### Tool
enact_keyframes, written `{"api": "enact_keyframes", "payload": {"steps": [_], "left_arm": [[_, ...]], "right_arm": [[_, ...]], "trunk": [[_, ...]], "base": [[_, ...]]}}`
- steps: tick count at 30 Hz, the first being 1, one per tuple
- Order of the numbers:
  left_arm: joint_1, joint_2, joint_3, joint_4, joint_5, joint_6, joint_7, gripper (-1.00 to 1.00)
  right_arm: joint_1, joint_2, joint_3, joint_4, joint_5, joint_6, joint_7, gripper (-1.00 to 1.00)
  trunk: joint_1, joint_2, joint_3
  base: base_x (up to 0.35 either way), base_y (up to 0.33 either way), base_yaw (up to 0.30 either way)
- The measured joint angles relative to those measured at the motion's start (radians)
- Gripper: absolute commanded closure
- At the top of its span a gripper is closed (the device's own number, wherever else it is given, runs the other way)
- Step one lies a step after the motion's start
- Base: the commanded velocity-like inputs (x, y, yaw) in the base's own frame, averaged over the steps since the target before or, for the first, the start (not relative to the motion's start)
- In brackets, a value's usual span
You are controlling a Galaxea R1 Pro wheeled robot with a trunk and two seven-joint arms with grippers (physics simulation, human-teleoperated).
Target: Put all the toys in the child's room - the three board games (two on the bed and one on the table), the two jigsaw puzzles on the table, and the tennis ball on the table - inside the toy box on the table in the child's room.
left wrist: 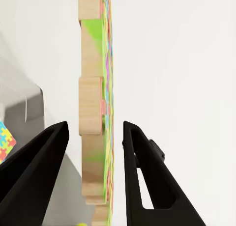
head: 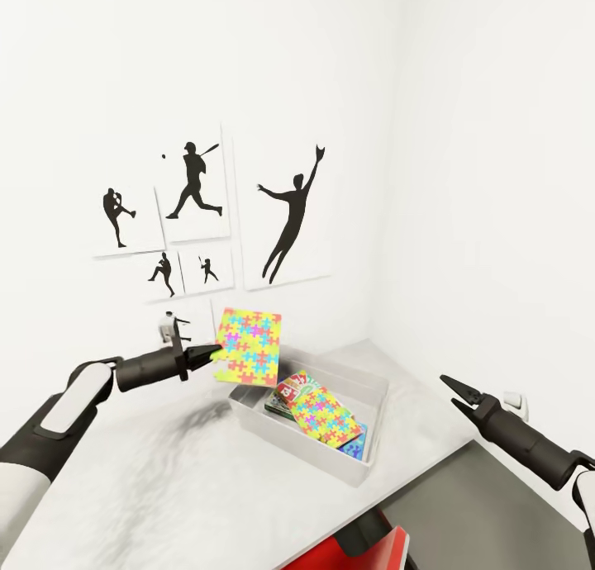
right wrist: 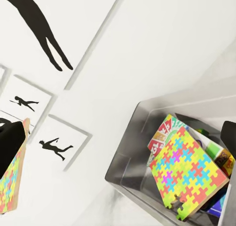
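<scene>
My left gripper is shut on a jigsaw puzzle, holding it upright in the air above the left end of the toy box. The left wrist view has the puzzle edge-on between the fingers. Inside the toy box lie a second jigsaw puzzle, a green-and-white board game with a red logo, and a blue board game. My right gripper hangs open and holds nothing, to the right of the box. The tennis ball is hidden.
The toy box stands on the pale grey table, close to the room's corner. Black baseball-player pictures hang on the white wall behind. The table's right edge runs just right of the box, with grey floor beyond it.
</scene>
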Motion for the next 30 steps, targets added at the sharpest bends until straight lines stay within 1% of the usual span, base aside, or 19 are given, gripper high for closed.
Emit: {"api": "enact_keyframes", "payload": {"steps": [7, 15, 19, 22, 23, 24, 25, 26, 30], "left_arm": [[-0.04, -0.003, -0.005, 0.005, -0.002, -0.001, 0.001, 1.0], [-0.085, -0.014, -0.007, 0.005, -0.002, -0.007, 0.004, 1.0], [-0.107, -0.037, -0.008, 0.005, -0.002, -0.01, 0.007, 1.0], [-0.124, -0.046, -0.009, 0.005, -0.002, -0.011, 0.008, 1.0], [-0.177, -0.049, -0.009, 0.005, -0.014, -0.014, 0.007, 1.0], [-0.185, -0.055, -0.009, 0.005, 0.011, -0.01, 0.009, 1.0], [-0.185, -0.062, -0.01, 0.005, -0.009, -0.015, 0.009, 1.0], [-0.185, -0.066, -0.009, 0.006, -0.005, -0.015, 0.009, 1.0], [-0.185, -0.081, -0.011, 0.009, -0.007, -0.016, 0.009, 1.0]], "right_arm": [[0.0, -0.001, 0.0, 0.0, 0.001, 0.0, 0.001, -1.0], [0.0, 0.0, 0.001, 0.0, 0.001, 0.0, 0.001, -1.0], [0.0, 0.0, 0.001, 0.0, 0.001, 0.0, 0.001, -1.0], [0.0, 0.0, 0.001, 0.0, 0.001, 0.0, 0.001, -1.0], [0.0, 0.0, 0.001, 0.0, 0.001, 0.0, 0.001, -1.0], [0.0, 0.0, 0.001, 0.0, 0.0, 0.0, 0.001, -1.0], [0.0, 0.0, 0.001, 0.0, 0.0, 0.0, 0.001, -1.0], [0.0, 0.0, 0.002, 0.0, 0.001, 0.0, 0.001, -1.0], [0.0, -0.001, 0.001, 0.0, 0.001, 0.0, 0.001, -1.0]], "trunk": [[0.0, 0.0, 0.0], [0.0, 0.0, 0.0], [0.0, 0.0, 0.0], [0.0, 0.0, 0.0], [0.0, 0.0, 0.0], [0.0, -0.001, 0.0], [0.0, 0.0, 0.0], [0.0, 0.0, 0.0], [0.0, 0.0, 0.0]], "base": [[0.0, 0.0, 0.0], [0.0, 0.0, 0.0], [0.0, 0.0, 0.0], [0.0, 0.0, 0.0], [0.0, 0.0, 0.0], [0.0, 0.0, 0.0], [0.0, 0.0, 0.0], [0.0, 0.0, 0.0], [0.0, 0.0, 0.0]]}}
